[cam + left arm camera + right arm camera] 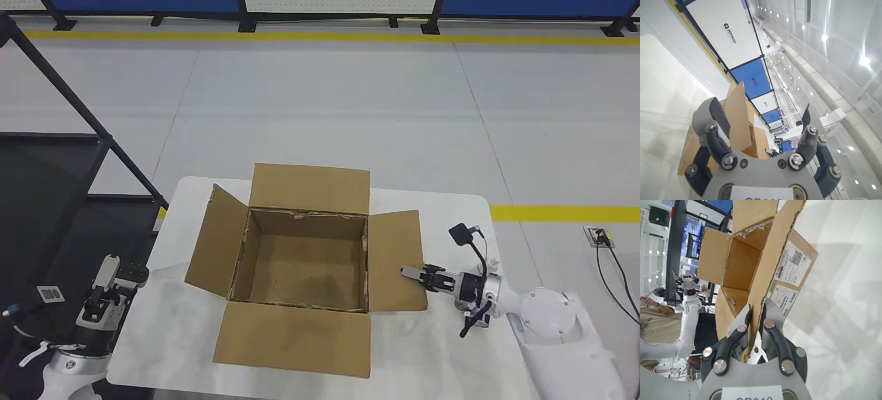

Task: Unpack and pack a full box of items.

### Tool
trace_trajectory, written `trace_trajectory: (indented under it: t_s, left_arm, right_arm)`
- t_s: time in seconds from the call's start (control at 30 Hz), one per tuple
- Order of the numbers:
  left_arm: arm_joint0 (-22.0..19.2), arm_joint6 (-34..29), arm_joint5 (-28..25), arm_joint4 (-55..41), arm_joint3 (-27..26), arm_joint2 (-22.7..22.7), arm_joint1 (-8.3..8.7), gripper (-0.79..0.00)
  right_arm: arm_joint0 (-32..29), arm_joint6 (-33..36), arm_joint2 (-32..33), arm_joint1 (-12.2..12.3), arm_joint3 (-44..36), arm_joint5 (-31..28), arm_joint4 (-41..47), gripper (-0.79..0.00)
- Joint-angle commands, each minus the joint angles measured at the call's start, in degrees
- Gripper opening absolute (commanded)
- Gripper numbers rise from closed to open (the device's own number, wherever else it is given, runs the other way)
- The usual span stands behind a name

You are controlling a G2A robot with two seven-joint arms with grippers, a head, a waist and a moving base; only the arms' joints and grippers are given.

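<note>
An open cardboard box (pixel 300 225) stands in the middle of the white table (pixel 450 220), its four flaps spread outward and its inside bare. My right gripper (pixel 408 273) is at the outer edge of the box's right flap (pixel 395 255). In the right wrist view the right gripper (pixel 756 311) is shut on that flap (pixel 770 262), one finger on each face. My left gripper (pixel 108 283) sits beyond the table's left edge, apart from the box. In its own view the left gripper (pixel 762 117) is open, holding nothing, with the box (pixel 740 117) ahead of it.
A black metal frame (pixel 80 130) rises at the left beside the table. Bare table surface lies to the right of the box and along the far edge. Printed labels (pixel 791 262) cover the box's outer side wall.
</note>
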Motion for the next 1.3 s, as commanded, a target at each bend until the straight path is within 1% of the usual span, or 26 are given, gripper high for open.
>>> trace_trajectory:
  t_s: [0.0, 0.03, 0.1, 0.13, 0.23, 0.33, 0.5, 0.6, 0.67, 0.73, 0.8, 0.93, 1.03, 1.13, 1.27]
  left_arm:
    - [0.0, -0.12, -0.06, 0.05, 0.03, -0.04, 0.01, 0.0]
    - [0.01, -0.2, -0.14, -0.06, 0.03, -0.04, 0.02, 0.0]
    - [0.05, -0.28, -0.22, -0.14, 0.05, -0.09, 0.02, 0.0]
    - [0.06, -0.26, -0.32, -0.11, 0.04, -0.11, 0.02, 0.0]
    - [0.11, -0.3, -0.47, -0.21, 0.05, -0.1, 0.02, 0.0]
    - [0.23, -0.39, -0.41, -0.32, -0.05, -0.09, 0.02, 0.0]
    - [0.0, -0.71, -0.17, 0.23, -0.48, 0.67, 0.02, 0.0]
    - [-0.24, -0.87, 0.02, 0.78, -0.8, 1.34, 0.02, 0.0]
    - [-0.33, -0.86, 0.16, 1.09, -1.0, 1.67, 0.02, 0.0]
    - [-0.4, -0.74, 0.26, 1.39, -1.15, 1.91, 0.01, 0.0]
    - [-0.43, -0.66, 0.31, 1.6, -1.25, 2.04, 0.01, 0.0]
    - [-0.43, -0.58, 0.45, 1.86, -1.36, 2.08, 0.03, 0.0]
    - [-0.45, -0.34, 0.7, 2.17, -1.62, 2.35, 0.02, 0.0]
    - [-0.4, -0.11, 0.62, 2.95, -2.15, 2.85, -0.01, 0.0]
    - [-0.3, 0.43, 0.79, 3.43, -2.66, 3.34, -0.06, 0.0]
  right_arm:
    - [0.18, -0.13, -0.44, 0.08, 0.03, -0.11, -0.07, -0.751]
    - [0.26, -0.17, -0.61, 0.13, 0.09, -0.13, -0.16, -0.708]
    - [0.38, -0.33, -0.82, 0.27, 0.14, -0.05, -0.57, -0.379]
    - [0.25, -0.86, -0.65, 0.37, -0.06, 0.01, -0.96, 0.0]
    - [-2.16, -3.38, 1.3, 0.93, -2.85, -0.9, -3.89, 0.0]
    - [-7.93, -7.65, 5.37, 1.66, -8.61, -0.38, -7.92, 0.0]
    - [-20.33, -17.25, 12.38, 2.31, -19.16, 8.39, -17.63, 0.0]
    - [-25.15, -20.28, 14.54, 2.41, -21.93, 15.46, -22.99, 0.0]
    - [-26.5, -21.01, 14.97, 2.42, -22.06, 19.46, -25.23, 0.0]
    - [-27.03, -20.9, 15.0, 2.58, -21.6, 20.98, -28.73, 0.0]
    - [-27.59, -20.99, 15.09, 2.72, -20.9, 20.78, -30.8, 0.0]
    - [-29.45, -20.29, 14.65, 3.12, -20.54, 18.15, -36.62, 0.0]
    - [-29.76, -19.26, 13.51, 3.24, -20.87, 19.26, -40.74, 0.0]
    - [-29.5, -18.75, 11.72, 3.27, -21.35, 21.69, -45.74, 0.0]
    - [-29.12, -19.69, 10.99, 3.14, -21.9, 22.87, -46.27, 0.0]
